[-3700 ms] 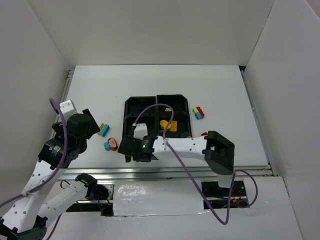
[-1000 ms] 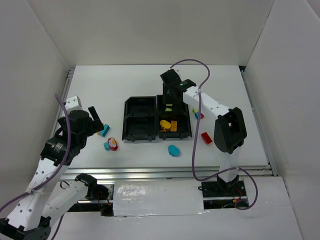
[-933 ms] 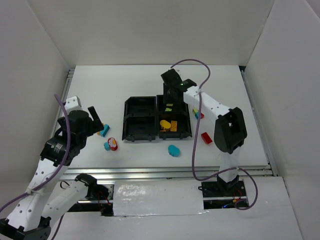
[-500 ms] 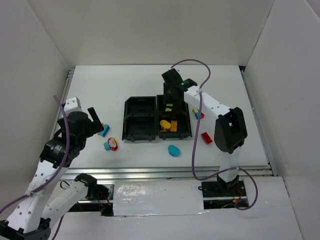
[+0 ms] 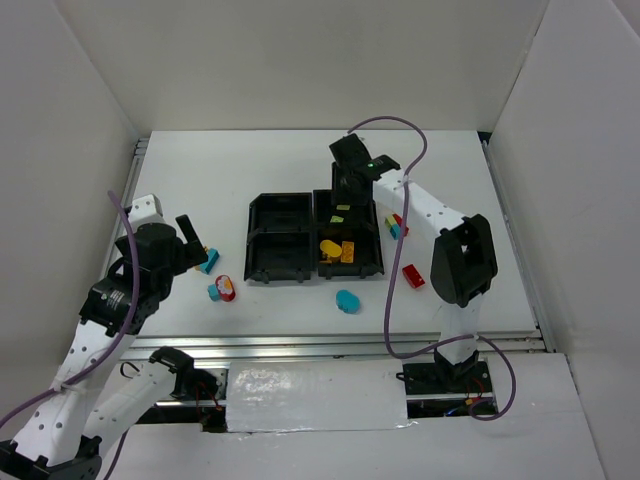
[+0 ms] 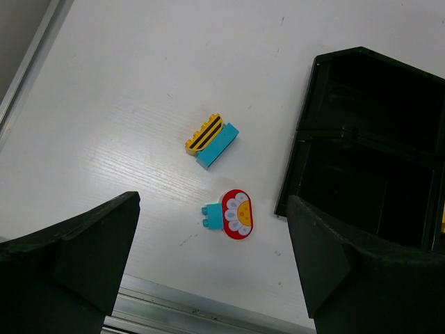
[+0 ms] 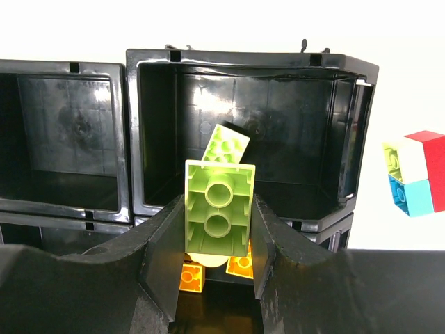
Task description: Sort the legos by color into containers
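Note:
My right gripper (image 7: 219, 209) is shut on a lime green lego (image 7: 220, 202), hanging over the black tray (image 5: 262, 238) at its far right container (image 7: 292, 111). A second lime lego (image 7: 227, 145) lies tilted inside that container. Yellow-orange legos (image 5: 336, 249) sit in the near right container. The two left containers (image 7: 69, 132) look empty. In the top view my right gripper's lego shows just below it. My left gripper (image 6: 213, 209) hovers open above a yellow-and-cyan lego (image 6: 212, 138) and a red flower piece on a cyan lego (image 6: 236, 213), left of the tray.
On the white table lie a rounded cyan lego (image 5: 347, 300) in front of the tray, a red one (image 5: 412, 276) to its right, and a red, lime and cyan cluster (image 5: 397, 225) beside the tray's right wall. White walls enclose the table.
The right arm has swung from the tray's near left corner to over the far right container, edging slightly right in the last second with the lime lego. The left arm has barely moved.

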